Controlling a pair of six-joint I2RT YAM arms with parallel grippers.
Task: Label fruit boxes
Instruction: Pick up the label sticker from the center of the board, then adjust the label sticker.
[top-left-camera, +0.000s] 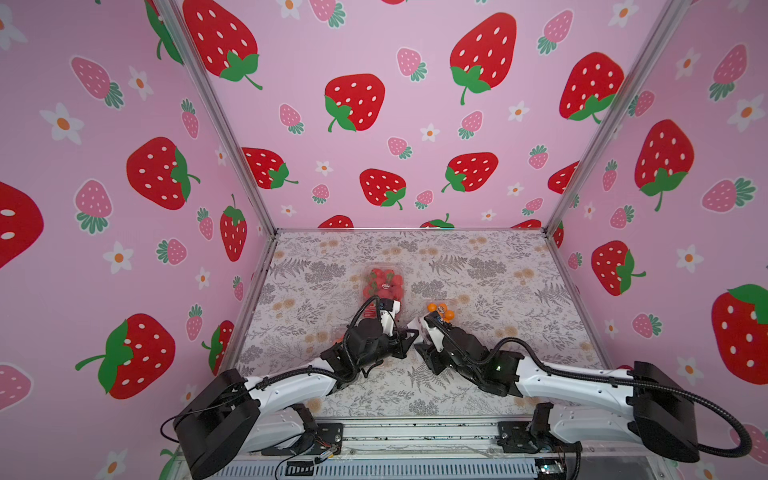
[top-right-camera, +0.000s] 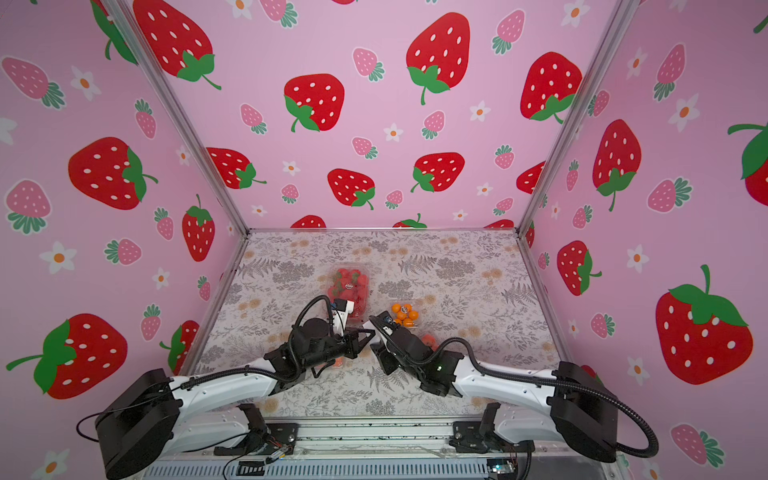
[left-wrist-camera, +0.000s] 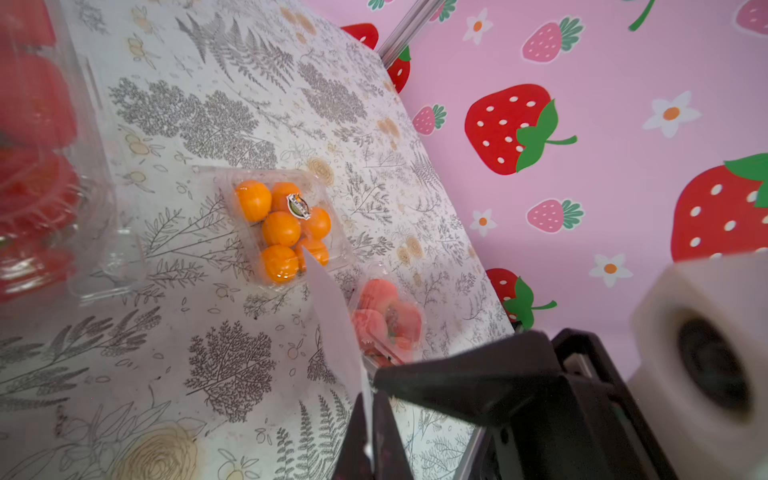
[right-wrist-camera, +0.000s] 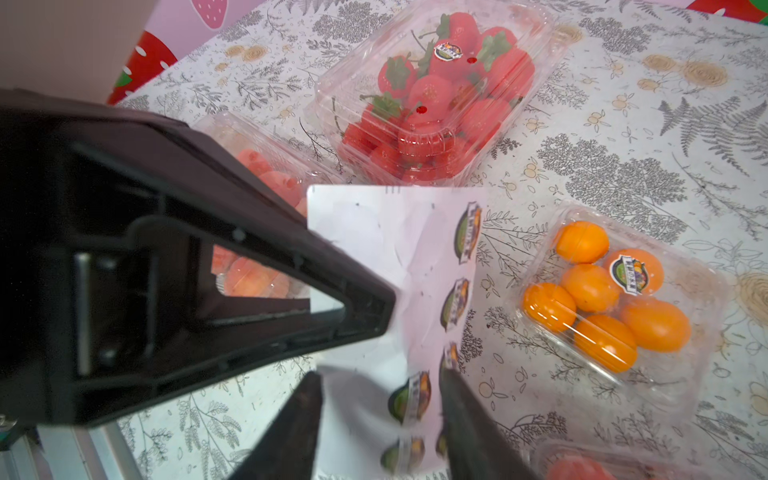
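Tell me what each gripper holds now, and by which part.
The left gripper is shut on the sticker sheet, at its blank side edge. The right gripper is open around the sheet, holding nothing.

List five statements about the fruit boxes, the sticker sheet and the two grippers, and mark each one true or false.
1. The strawberry box has a round sticker on its lid. True.
2. The lid over the oranges is bare. False: the orange box carries a lid sticker too.
3. The left gripper is shut on the white sticker sheet. True.
4. The right gripper is clamped tight on the sheet. False: the right gripper has its jaws standing apart, with the sheet between them.
5. The sheet has several unused stickers along one side. True.
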